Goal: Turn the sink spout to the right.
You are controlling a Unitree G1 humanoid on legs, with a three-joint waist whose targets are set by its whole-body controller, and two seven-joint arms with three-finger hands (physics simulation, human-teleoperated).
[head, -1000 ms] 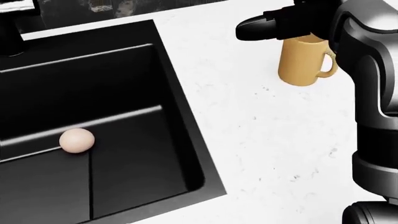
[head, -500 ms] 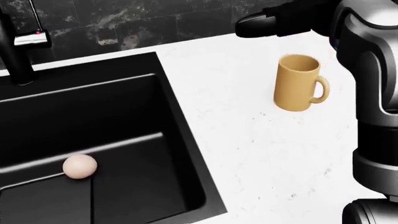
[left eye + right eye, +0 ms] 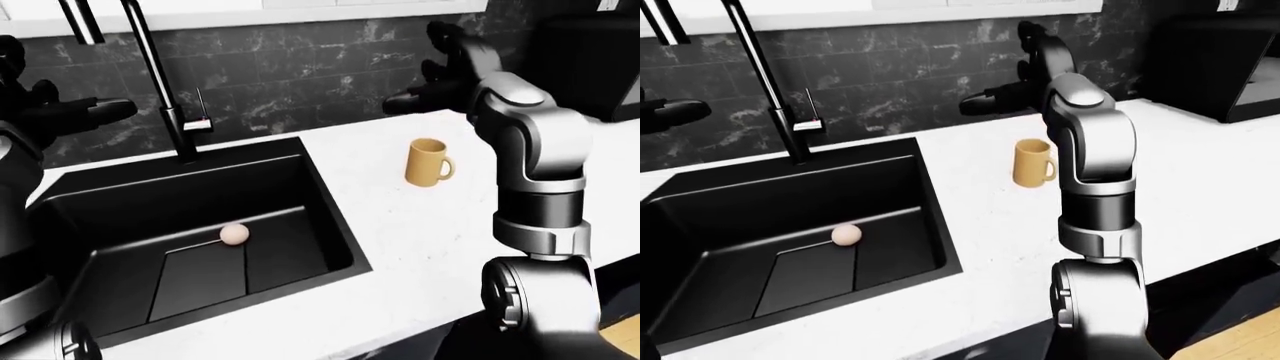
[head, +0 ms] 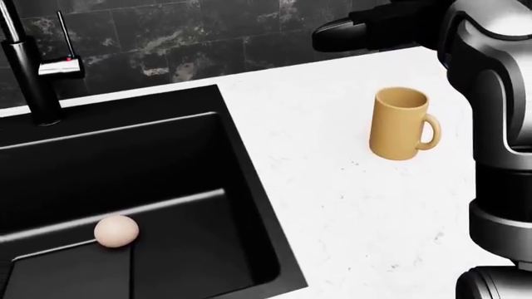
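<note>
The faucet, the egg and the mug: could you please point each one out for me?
faucet (image 3: 183,135), left-eye view, on its lower upright body.
egg (image 4: 115,231), head view, on its middle.
mug (image 4: 400,124), head view, on its side wall.

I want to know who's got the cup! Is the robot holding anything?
Nothing. Both hands, left and right, are open in the air; the cup sits alone.
</note>
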